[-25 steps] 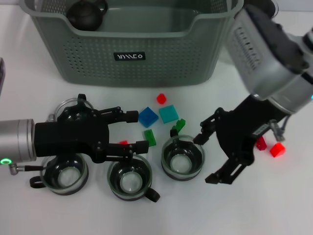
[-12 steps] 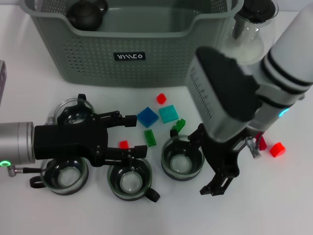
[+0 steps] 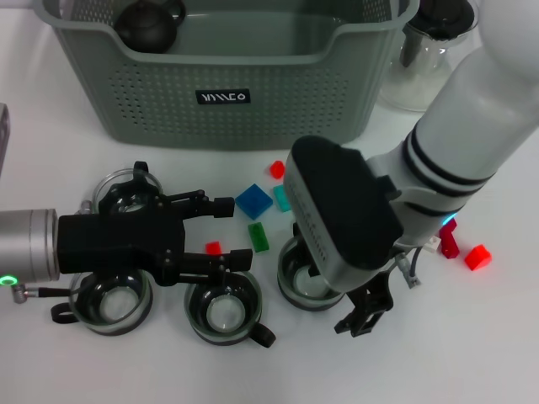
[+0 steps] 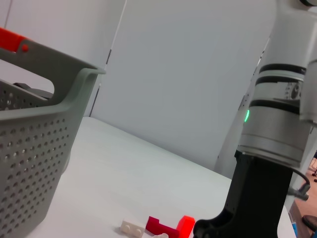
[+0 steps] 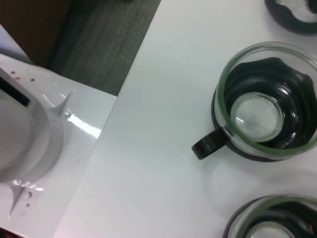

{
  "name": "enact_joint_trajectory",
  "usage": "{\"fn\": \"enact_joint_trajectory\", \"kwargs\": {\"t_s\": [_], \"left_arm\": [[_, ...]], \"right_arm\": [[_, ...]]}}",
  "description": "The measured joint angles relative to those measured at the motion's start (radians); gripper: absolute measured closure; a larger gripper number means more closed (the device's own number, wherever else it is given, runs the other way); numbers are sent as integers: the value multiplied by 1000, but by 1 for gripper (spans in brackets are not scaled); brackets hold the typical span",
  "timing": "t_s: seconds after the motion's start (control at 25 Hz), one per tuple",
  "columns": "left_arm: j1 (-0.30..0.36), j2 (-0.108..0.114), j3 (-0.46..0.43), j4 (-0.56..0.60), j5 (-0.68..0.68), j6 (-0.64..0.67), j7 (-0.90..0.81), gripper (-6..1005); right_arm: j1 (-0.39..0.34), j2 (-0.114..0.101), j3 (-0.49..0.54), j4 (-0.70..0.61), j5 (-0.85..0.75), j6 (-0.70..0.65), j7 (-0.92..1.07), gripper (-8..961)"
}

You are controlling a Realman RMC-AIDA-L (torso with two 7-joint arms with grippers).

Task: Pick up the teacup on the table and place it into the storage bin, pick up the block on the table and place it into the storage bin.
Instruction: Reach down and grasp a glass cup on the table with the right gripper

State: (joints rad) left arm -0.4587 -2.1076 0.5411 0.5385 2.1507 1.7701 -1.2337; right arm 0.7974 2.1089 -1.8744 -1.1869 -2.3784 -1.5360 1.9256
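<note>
Below the head camera, left end effector (image 3: pixel 221 231) gapes; right end effector's state stays unclear.

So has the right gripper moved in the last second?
Yes. The right gripper has swung left, away from the red block, over the rightmost teacup.

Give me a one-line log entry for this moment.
left gripper: open, above teacups | right gripper: beside rightmost teacup | storage bin: teapot only

The storage bin (image 3: pixel 227 84) is matt grey-green perforated plastic, the teacups (image 3: pixel 221 311) clear glossy glass in black holders, the blocks (image 3: pixel 254 201) smooth bright plastic, and the table (image 3: pixel 472 353) smooth glossy white.
</note>
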Motion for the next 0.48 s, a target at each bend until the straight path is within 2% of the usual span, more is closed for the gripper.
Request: {"fn": "enact_joint_trajectory", "kwargs": {"t_s": [0.08, 0.32, 0.48], "left_arm": [[0, 0, 0, 0, 0, 0, -1, 115], [2, 0, 1, 0, 0, 0, -2, 115], [7, 0, -3, 0, 0, 0, 2, 116]], "right_arm": [[0, 0, -22, 0, 0, 16, 1, 49], [-8, 0, -59, 1, -1, 47, 8, 198], [-8, 0, -61, 3, -2, 51, 37, 261]]}}
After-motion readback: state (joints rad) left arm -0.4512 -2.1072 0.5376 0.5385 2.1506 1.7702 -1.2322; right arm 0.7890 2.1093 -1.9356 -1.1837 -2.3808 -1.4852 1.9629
